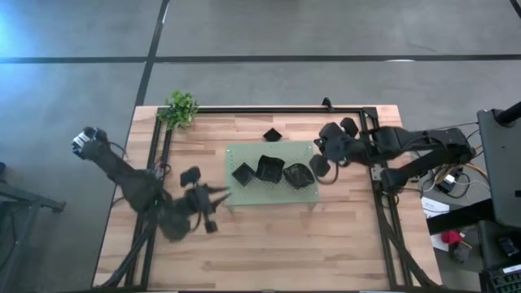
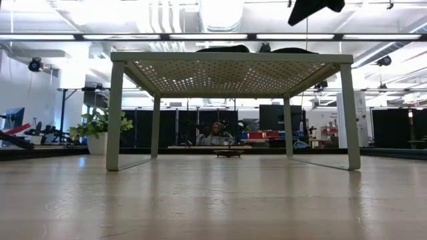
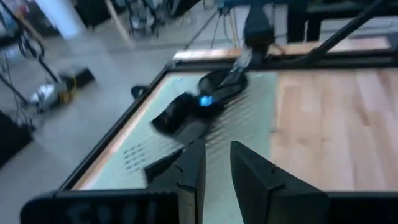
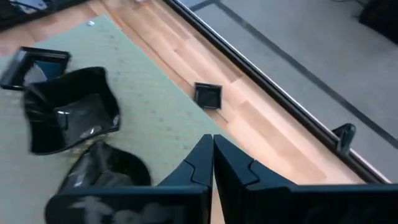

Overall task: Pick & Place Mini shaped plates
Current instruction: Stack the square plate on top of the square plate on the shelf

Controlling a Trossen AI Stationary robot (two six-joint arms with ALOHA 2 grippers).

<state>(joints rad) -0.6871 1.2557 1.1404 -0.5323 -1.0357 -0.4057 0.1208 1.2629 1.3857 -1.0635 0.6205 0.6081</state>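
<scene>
three mini shaped plates sit in a row on the light green mat, which the low view shows to be a raised perforated shelf on legs, and a fourth plate, a small square dish, lies alone on the wooden table just beyond the mat's far edge, toward the leafy plant. the right gripper hovers at the mat's right end, its fingers pressed together with nothing between them; the right wrist view shows the closed tips above the mat's edge, with the lone square dish ahead of them on bare wood and two of the glossy plates off to one side on the mat. the left gripper is in motion off the mat's near left corner, fingers parted and empty, pointing along the mat toward the row of plates. the deciding relation, as i judge it, is that the lone square dish lies nearer the right gripper than the left, across the mat's far right corner from it, with no obstacle between. its sides run at a slant to the table edge, yet a pinch across one rim looks feasible. before any grasp the right fingers would need to part, since clenched as they are they cannot take a rim.
</scene>
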